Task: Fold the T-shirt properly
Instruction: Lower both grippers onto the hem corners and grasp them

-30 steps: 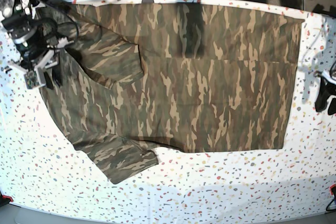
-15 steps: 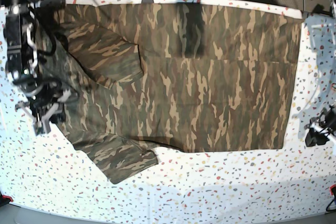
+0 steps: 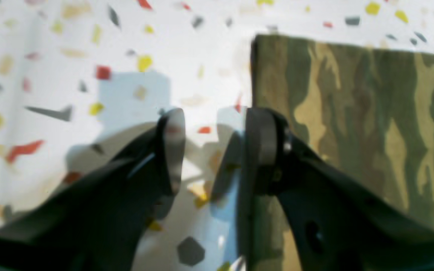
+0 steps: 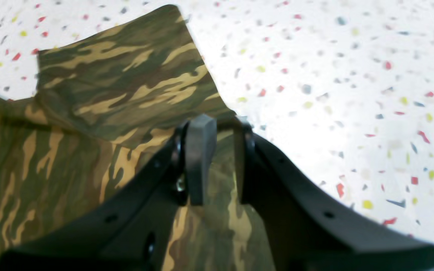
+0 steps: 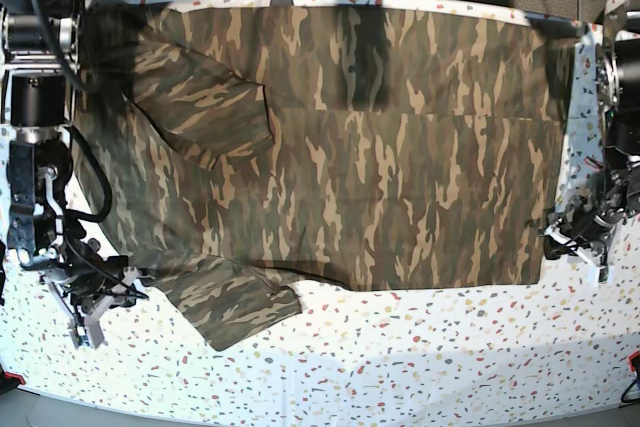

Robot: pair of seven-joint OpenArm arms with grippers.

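T-shirt (image 5: 340, 157) in camouflage print lies spread flat on the speckled white table (image 5: 420, 357), one sleeve folded across the chest, the other sticking out toward the near edge; the left gripper (image 3: 211, 150) hangs at the shirt's hem corner, jaws apart, one finger over bare table and the other just over the cloth edge, nothing held; the right gripper (image 4: 222, 158) sits over the near sleeve (image 4: 126, 79), jaws parted with a narrow gap, empty.
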